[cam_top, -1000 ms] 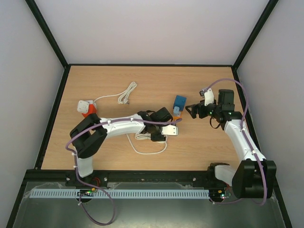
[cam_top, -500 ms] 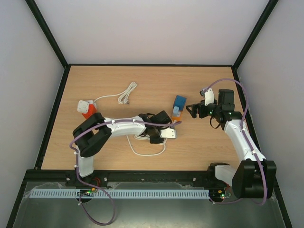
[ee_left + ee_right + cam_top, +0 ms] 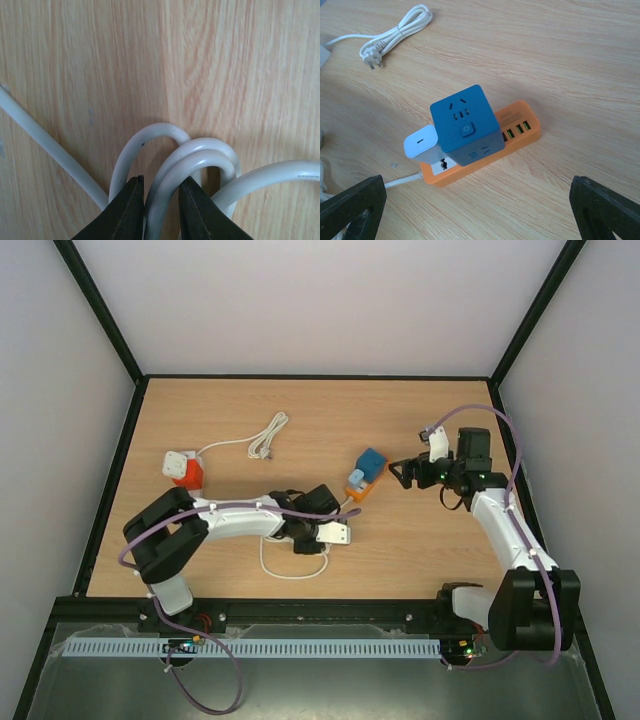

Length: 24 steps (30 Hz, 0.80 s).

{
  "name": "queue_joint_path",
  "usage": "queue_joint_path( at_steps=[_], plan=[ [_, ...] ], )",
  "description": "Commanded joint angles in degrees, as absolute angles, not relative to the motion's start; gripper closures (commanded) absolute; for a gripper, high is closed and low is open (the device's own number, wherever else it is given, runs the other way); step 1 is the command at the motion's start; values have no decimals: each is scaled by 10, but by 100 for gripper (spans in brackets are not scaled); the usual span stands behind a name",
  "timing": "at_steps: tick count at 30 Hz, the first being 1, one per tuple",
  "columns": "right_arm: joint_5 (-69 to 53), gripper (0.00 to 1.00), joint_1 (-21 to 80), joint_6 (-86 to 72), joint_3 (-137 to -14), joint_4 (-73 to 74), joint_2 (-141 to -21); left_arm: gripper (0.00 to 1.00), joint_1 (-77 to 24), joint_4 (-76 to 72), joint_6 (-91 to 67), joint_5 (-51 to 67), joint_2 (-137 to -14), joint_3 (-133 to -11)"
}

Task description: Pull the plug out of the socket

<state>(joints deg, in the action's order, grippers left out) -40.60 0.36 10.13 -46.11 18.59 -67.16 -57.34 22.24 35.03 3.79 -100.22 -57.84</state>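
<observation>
Your left gripper [image 3: 161, 210] pinches the soft cable [image 3: 280, 170], so grasp the rigid white plug [image 3: 422, 145] by its sides with your widely spread right gripper [image 3: 479, 207].

Left wrist view: left pincer [image 3: 161, 200] cut by bottom edge, only two dark fingertips [image 3: 129, 212] showing; white cable [image 3: 207, 146] nipped between them runs off bottom and right edges, ends unseen. Top view: same pincer buried under own wrist, cable partly under left arm [image 3: 235, 520]. Right wrist view: right pincer [image 3: 477, 179], fingers [image 3: 352, 207] clipped at both lower corners. Orange socket strip [image 3: 512, 132] partly covered by blue cube adapter [image 3: 465, 125] and white plug [image 3: 421, 145]; strip markings too small to read.
</observation>
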Motion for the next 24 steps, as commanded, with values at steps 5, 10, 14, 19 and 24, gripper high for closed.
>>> queue_joint_path(
  at_steps=[5, 10, 14, 19, 24],
  plan=[
    [-425, 2, 6, 50, -501, 147, -715, 76, -550, 261, 364, 39, -946, -499],
    [-440, 2, 6, 15, -558, 135, -789, 75, -541, 257, 366, 47, -915, -468],
    [-483, 2, 7, -29, -612, 122, -864, 75, -533, 258, 369, 46, -898, -451],
    [-496, 2, 31, -54, -664, 114, -938, 73, -522, 260, 375, 43, -871, -433],
    [-512, 2, 58, -76, -714, 114, -1014, 72, -513, 263, 374, 46, -856, -419]
  ],
)
